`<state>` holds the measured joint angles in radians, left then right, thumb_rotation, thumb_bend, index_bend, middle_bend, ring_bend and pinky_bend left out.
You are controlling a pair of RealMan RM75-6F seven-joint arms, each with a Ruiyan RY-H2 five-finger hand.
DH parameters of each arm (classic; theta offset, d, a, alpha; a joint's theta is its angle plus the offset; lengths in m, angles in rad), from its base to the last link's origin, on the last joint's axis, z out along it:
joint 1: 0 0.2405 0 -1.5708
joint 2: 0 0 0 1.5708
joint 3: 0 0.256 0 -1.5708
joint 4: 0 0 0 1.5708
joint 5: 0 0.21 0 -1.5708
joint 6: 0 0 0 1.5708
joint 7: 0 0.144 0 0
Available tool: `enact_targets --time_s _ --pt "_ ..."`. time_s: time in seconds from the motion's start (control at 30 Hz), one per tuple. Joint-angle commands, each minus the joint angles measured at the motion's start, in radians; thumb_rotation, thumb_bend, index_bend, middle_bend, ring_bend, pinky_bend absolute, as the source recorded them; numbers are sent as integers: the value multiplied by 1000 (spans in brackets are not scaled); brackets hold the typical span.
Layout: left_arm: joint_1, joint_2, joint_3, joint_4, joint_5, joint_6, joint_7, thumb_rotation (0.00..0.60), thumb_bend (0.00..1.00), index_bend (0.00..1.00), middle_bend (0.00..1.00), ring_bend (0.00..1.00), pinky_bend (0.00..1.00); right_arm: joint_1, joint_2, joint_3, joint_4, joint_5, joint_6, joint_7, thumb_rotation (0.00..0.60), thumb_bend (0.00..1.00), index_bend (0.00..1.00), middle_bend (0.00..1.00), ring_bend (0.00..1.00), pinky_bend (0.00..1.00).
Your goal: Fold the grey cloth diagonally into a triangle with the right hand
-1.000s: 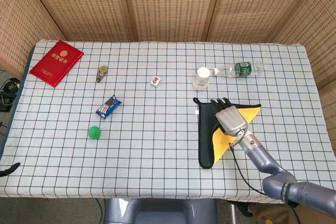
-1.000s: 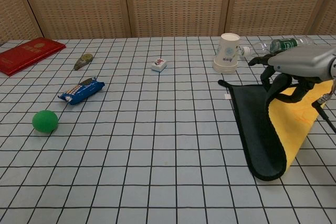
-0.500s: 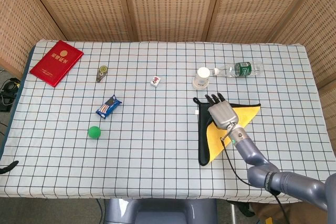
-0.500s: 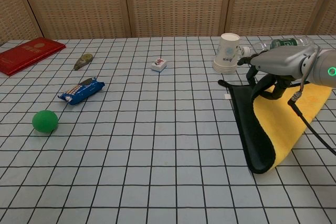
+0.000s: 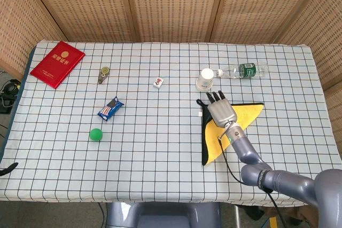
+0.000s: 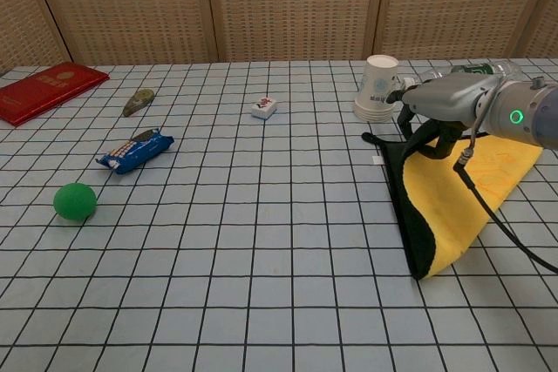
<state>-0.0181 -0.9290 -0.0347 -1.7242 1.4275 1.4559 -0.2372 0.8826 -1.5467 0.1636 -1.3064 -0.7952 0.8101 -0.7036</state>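
right hand [image 6: 440, 106] appears to pinch the top corner of the grey cloth [image 6: 453, 202], yellow side up, near the paper cup [image 6: 377, 87], probably to lay the fold over the dark edge; left hand just visible at the left edge.

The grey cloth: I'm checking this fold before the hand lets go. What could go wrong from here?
The right hand holds the grey cloth at its far corner, close to the paper cup and the lying bottle; a little more travel might knock them. A dark strip shows along the left edge, so the corners may land misaligned.
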Motion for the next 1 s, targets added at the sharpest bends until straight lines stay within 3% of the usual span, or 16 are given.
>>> enact_targets --time_s 0.03,0.07,0.17,0.4,0.57,0.63,0.83,1.0 --pt "0 0 0 0 0 0 -1 600 0 0 0 0 0 4 -12 2 1 28 20 -6 600 380 209 8 0 0" --pt "0 0 0 0 0 -1 -1 600 0 0 0 0 0 4 -11 4 -6 31 24 1 600 236 124 0 0 0" --pt "-1 0 -1 0 -1 -1 0 600 0 0 0 0 0 0 -2 12 -29 14 46 24 600 11 15 0 0 0" --pt "0 0 0 -3 2 0 2 600 0 0 0 0 0 -13 46 24 -114 -71 106 75 600 0 9 0 0 0" --pt "1 2 2 -5 10 5 -3 600 0 0 0 0 0 -55 138 18 -240 -154 170 123 600 0 24 0 0 0" --pt "4 4 4 -5 18 10 -11 600 0 0 0 0 0 -112 217 -5 -330 -230 221 187 600 0 27 0 0 0" --pt "8 6 9 -3 40 24 -24 600 0 0 0 0 0 -213 325 -55 -413 -364 299 322 600 0 33 0 0 0" --pt "17 -12 10 10 87 75 -7 600 0 0 0 0 0 -371 406 -159 -436 -568 447 533 600 0 25 0 0 0"
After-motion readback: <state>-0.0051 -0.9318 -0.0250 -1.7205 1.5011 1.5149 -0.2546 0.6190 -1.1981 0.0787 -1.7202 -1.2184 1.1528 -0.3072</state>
